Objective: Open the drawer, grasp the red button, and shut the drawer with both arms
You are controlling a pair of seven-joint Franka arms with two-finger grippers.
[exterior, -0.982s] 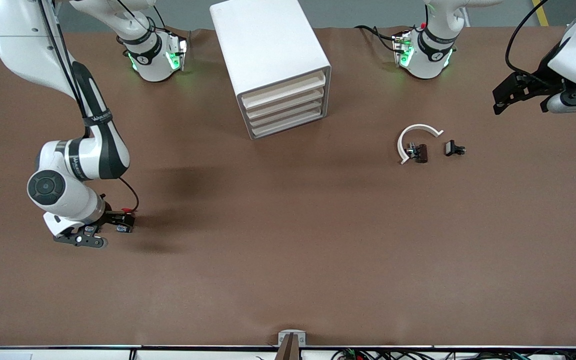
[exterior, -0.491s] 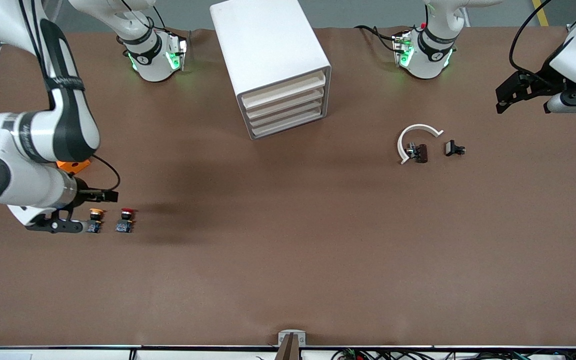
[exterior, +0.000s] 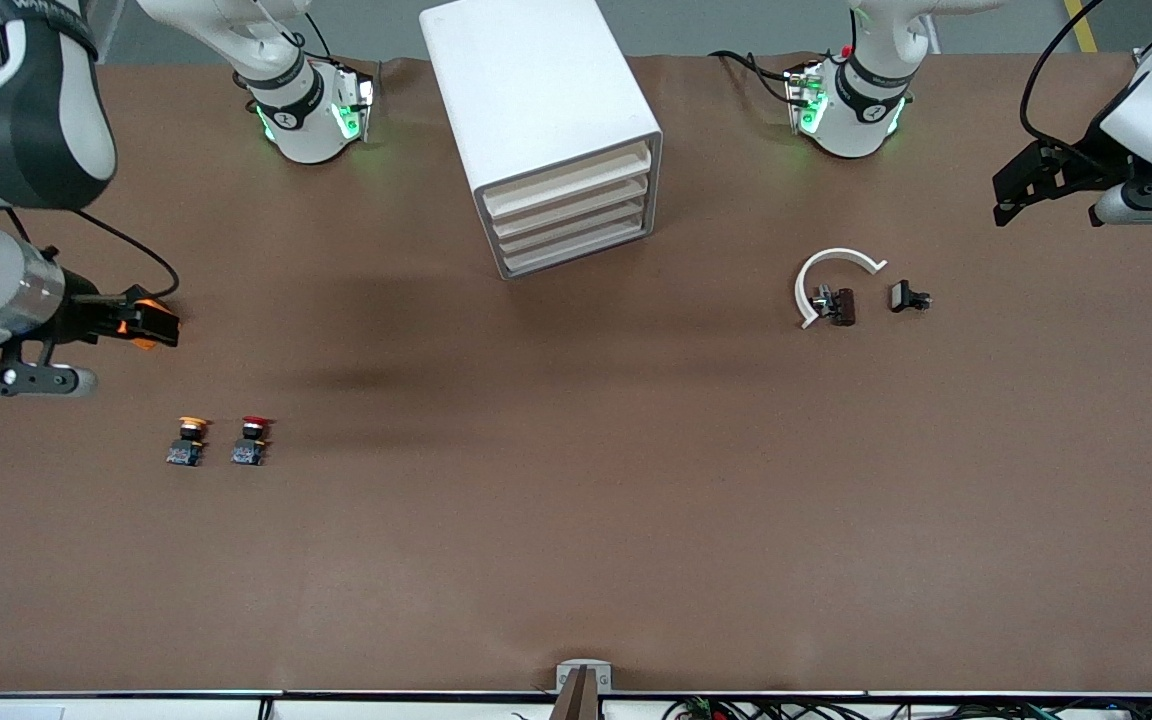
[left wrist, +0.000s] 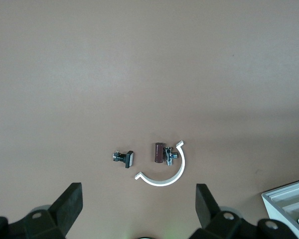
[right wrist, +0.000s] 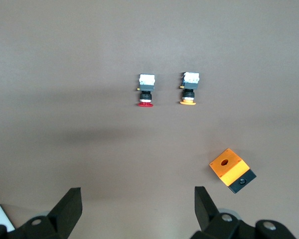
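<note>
The red-capped button [exterior: 250, 441] lies on its side on the bare brown table [exterior: 576, 520] toward the right arm's end, with nothing holding it, and right beside it, a small gap between them, lies its near twin, the orange-capped button [exterior: 186, 441]. That closeness looks like the main trap: a claw coming down slightly off line could close on the orange one instead, or nudge both and send the little round-capped bodies rolling. The right gripper [right wrist: 138, 211] hangs in the air with its fingers spread wide and empty, over the orange cube with a hole [right wrist: 232, 171], which sits farther from the front camera than the two buttons; dropping from there without shifting first would meet the cube, not the button. The white drawer cabinet [exterior: 548, 130] stands near the bases with all its drawers looking shut, so I'd judge the drawer work is not visibly under way. The left gripper [left wrist: 138, 211] waits, fingers apart and holding nothing, over the table toward the left arm's end, near a white curved clip [left wrist: 165, 170], a small brown-and-metal part [left wrist: 163, 153] inside its curve, and a little black part [left wrist: 123, 158] beside it, all best left undisturbed.
</note>
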